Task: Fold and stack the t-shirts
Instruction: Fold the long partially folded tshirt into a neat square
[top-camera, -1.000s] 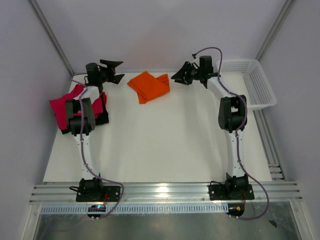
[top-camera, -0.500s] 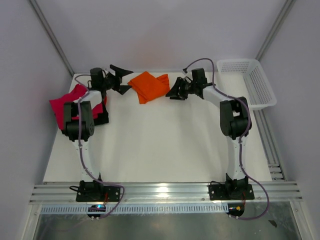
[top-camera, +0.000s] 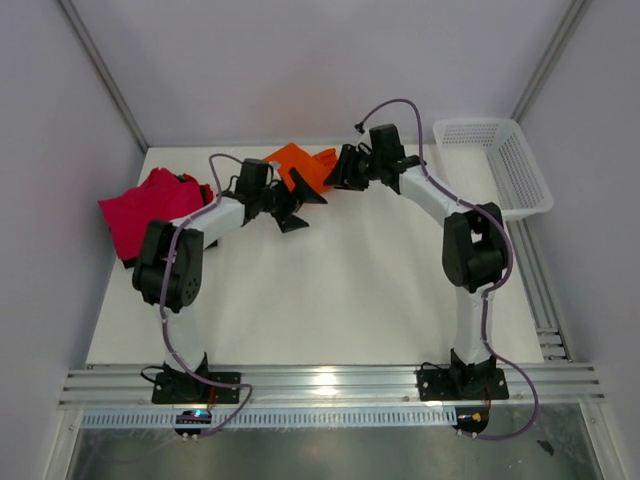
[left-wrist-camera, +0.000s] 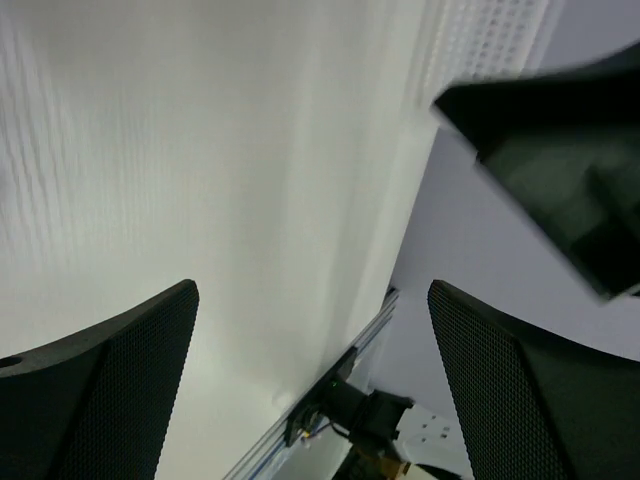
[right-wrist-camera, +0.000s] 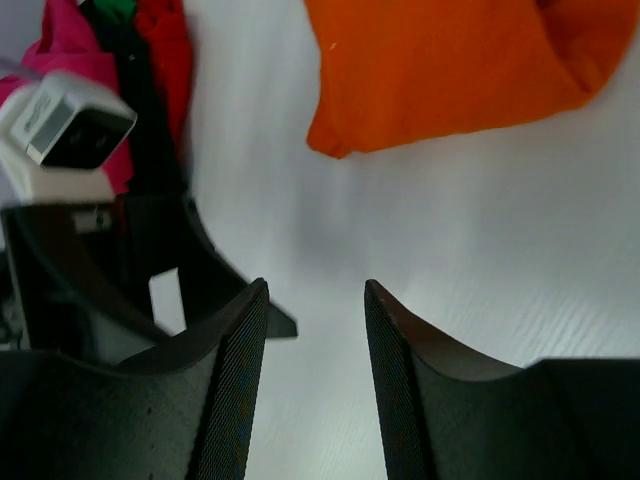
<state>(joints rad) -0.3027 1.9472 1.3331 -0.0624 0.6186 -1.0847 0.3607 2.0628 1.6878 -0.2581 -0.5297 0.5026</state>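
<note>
The white table (top-camera: 330, 290) carried a white plastic mesh basket (top-camera: 524, 176) at its far right corner. A crumpled magenta-pink cloth t-shirt (top-camera: 145, 205) lay at the left edge. A folded bright orange t-shirt (top-camera: 302, 160) lay at far centre. Just beside it, on either side, the left gripper (top-camera: 298, 205) was spread wide and empty, and the right gripper (top-camera: 335, 172) was parted, gripping nothing.

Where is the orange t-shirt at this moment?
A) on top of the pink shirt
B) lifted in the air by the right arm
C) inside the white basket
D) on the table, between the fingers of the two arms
D: the orange t-shirt lies on the table, with the left fingers on one side and the right fingers on the other, both open and holding nothing.
</note>
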